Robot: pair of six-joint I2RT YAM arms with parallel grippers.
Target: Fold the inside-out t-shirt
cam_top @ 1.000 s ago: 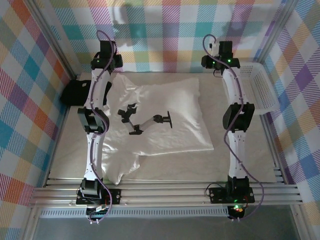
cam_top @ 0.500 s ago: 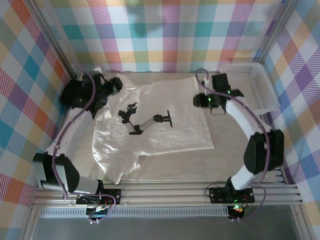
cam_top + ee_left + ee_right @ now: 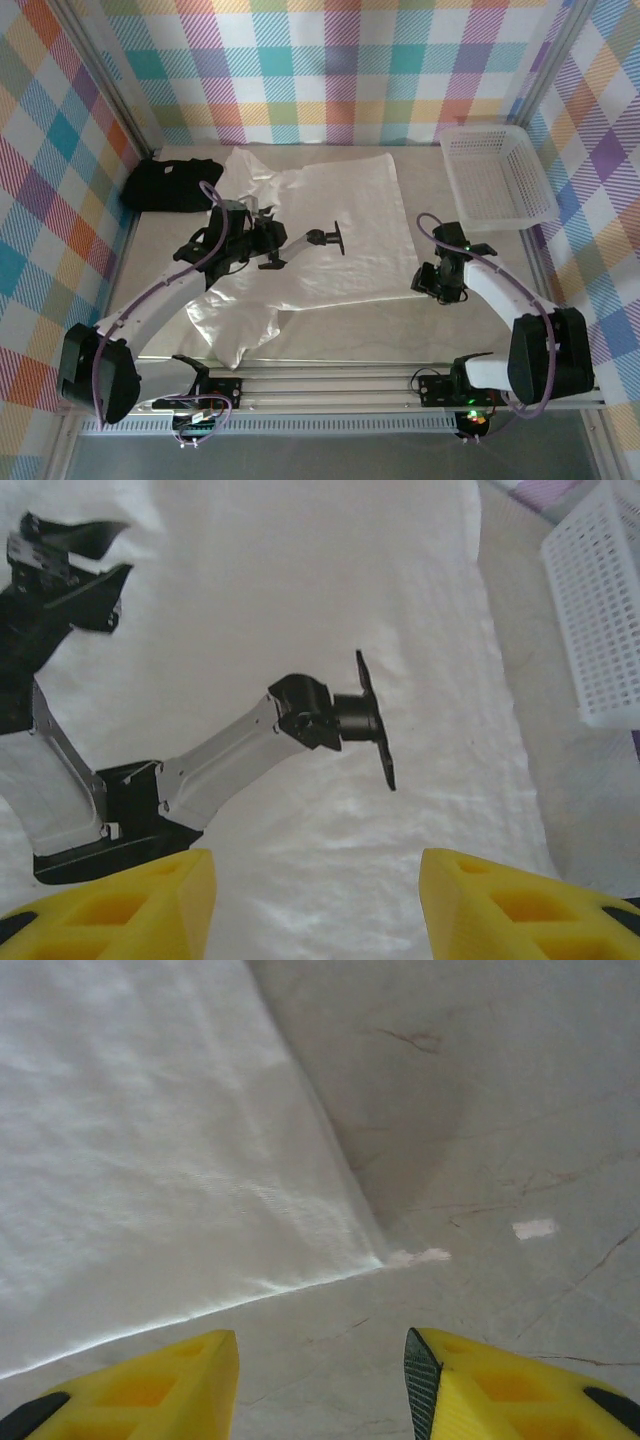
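t-shirt (image 3: pixel 350 230): soft white cotton, flat on table (image 3: pixel 500 1110), centre-left; longest run far-right to near-left, neck end unclear | top view: black-and-silver robot-arm picture printed on it; mesh basket (image 3: pixel 600 600) far right | right wrist view: shirt's sharp near-right corner, scuffed tabletop | left gripper (image 3: pixel 310 880): fingers apart, empty, over shirt | right gripper (image 3: pixel 320 1345): apart, empty, above that corner

No text, label or number can be read, so far as these soft views show.

White t-shirt (image 3: pixel 360 205): black-and-grey robot-arm print, spread mostly flat w/ light wrinkles. It lies just left of the basket (image 3: pixel 497 185), not touching. Edge nearest basket is straight; side farthest from basket is rumpled, uneven.
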